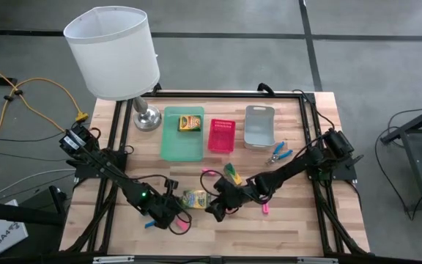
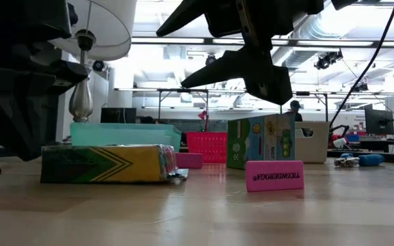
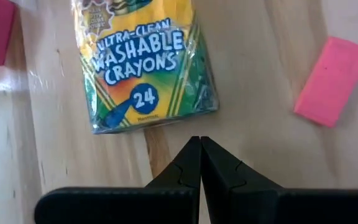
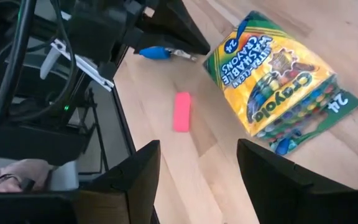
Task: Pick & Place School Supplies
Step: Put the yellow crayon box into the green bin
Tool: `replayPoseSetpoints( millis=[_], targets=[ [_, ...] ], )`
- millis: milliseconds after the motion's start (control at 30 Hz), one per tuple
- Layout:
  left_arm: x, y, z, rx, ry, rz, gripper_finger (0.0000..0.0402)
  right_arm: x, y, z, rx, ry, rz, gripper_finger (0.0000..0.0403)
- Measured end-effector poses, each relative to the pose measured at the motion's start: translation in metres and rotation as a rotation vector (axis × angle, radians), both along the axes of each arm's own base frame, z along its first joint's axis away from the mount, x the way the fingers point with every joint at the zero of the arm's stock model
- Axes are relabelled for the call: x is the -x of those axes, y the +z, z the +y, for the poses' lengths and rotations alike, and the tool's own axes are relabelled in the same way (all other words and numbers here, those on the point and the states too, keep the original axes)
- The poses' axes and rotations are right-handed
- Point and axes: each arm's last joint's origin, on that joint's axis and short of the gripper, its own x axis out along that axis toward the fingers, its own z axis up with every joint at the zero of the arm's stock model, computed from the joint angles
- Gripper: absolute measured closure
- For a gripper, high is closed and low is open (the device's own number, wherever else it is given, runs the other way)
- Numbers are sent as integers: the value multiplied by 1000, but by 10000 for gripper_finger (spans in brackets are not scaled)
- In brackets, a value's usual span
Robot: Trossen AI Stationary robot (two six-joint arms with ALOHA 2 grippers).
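A flat crayon box (image 1: pixel 195 199) in clear wrap lies on the wood between my two grippers; it also shows in the low view (image 2: pixel 104 164). My left gripper (image 3: pixel 200 142) is shut, its tips just short of the box's end (image 3: pixel 148 127). My right gripper (image 4: pixel 197 163) is open and hovers above the table on the box's (image 4: pixel 278 81) other side. A second crayon box (image 1: pixel 233 174) stands upright, and a third (image 1: pixel 190 122) lies in the green tray (image 1: pixel 168 147). Pink erasers (image 1: pixel 264 209) (image 2: pixel 273 175) lie around. Blue-handled pliers (image 1: pixel 278 153) rest near the grey tray.
The pink tray (image 1: pixel 221 136) and grey tray (image 1: pixel 258 126) sit beside the green one at the far side. A white-shaded lamp (image 1: pixel 114 51) stands at the far left. Another blue-handled tool (image 4: pixel 157 53) and a pink eraser (image 4: pixel 181 112) lie near my left gripper.
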Motion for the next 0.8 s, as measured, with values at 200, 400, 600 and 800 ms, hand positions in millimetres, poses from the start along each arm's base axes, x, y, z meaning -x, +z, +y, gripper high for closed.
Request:
replayPoseSetpoints(
  millis=[200, 400, 600, 800],
  targets=[
    [-5, 0, 6, -7, 6, 0, 401, -3, 0, -7, -58, -30, 18, 198],
    [-7, 0, 9, -17, 2, -1, 401, -3, -2, -11, -108, -41, 59, 228],
    [-8, 0, 9, -17, -7, -7, 401, -4, -2, -12, -118, -34, 67, 278],
    [-8, 0, 9, -18, -7, -6, 401, -4, -4, -16, -147, -54, 96, 329]
  ],
)
